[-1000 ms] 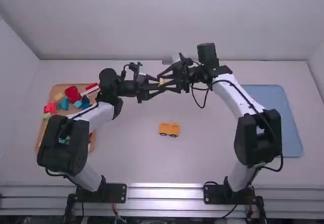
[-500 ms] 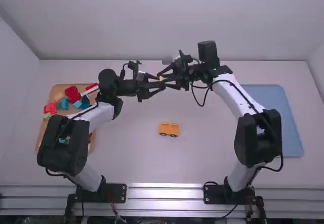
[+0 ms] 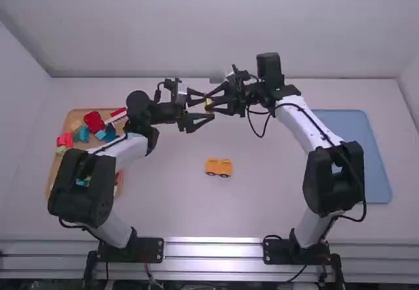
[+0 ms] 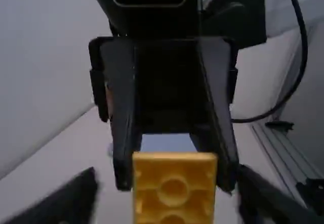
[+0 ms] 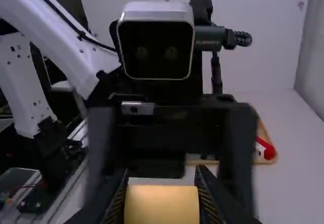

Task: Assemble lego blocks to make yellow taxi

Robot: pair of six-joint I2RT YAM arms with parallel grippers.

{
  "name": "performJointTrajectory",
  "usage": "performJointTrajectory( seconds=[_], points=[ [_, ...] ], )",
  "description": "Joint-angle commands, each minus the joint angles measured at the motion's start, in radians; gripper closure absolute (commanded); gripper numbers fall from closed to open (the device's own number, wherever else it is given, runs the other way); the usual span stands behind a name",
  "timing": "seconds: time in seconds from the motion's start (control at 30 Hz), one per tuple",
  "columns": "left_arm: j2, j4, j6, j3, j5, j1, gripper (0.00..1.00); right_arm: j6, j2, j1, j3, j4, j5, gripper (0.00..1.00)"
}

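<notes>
Between the worktop's (image 3: 262, 195) side edges, the right end effector (image 3: 208, 104) pinches a yellow Lego block (image 4: 173, 189); the left end effector (image 3: 209, 107) gapes around it.

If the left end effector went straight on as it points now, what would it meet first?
Probably the yellow block, held by the right end effector. It is in line with the gap between the left end effector's spread fingers; depth is unclear.
</notes>
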Motion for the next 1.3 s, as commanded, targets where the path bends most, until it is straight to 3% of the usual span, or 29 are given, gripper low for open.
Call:
performJointTrajectory(
  seconds=[0.0,0.07,0.1,0.13,0.2,0.27,0.33,0.53,0.67,0.97,1.2,1.27],
  points=[
    [0.0,0.004,-0.006,0.006,-0.006,0.0,0.01,0.012,-0.015,-0.006,0.016,0.031,-0.008,0.8],
    [0.0,-0.017,-0.006,0.006,-0.004,0.0,0.01,0.156,-0.017,-0.008,0.018,0.129,0.074,0.82],
    [0.0,-0.05,-0.001,0.006,-0.006,0.0,0.01,0.3,-0.02,-0.014,0.024,0.196,0.2,0.84],
    [0.0,-0.05,-0.001,0.006,-0.006,0.0,0.01,0.3,-0.02,-0.014,0.024,0.196,0.2,0.84],
    [0.0,-0.144,0.067,0.006,-0.007,0.0,0.01,0.448,-0.039,-0.016,0.025,0.237,0.444,0.86],
    [0.0,-0.247,0.141,0.006,-0.035,0.0,0.01,0.451,-0.068,-0.012,0.025,0.193,0.579,0.85],
    [0.0,-0.37,0.181,0.006,-0.131,0.001,0.01,0.418,-0.119,0.003,0.025,0.071,0.748,0.85],
    [0.0,-0.52,0.222,0.006,-0.323,0.002,0.01,0.415,-0.225,0.07,0.025,-0.257,1.196,0.82],
    [0.0,-0.569,0.223,0.006,-0.473,0.001,0.01,0.574,-0.226,0.127,0.023,-0.473,1.449,0.88],
    [0.0,-0.565,0.224,0.006,-0.504,0.001,0.01,0.958,-0.058,0.15,0.017,-0.859,1.589,0.89],
    [0.0,-0.57,0.23,0.006,-0.504,0.001,0.01,1.017,0.048,0.092,-0.063,-0.782,1.49,0.85],
    [0.0,-0.583,0.262,0.006,-0.504,0.001,0.01,1.058,0.08,0.059,-0.104,-0.737,1.456,0.89]
  ],
)
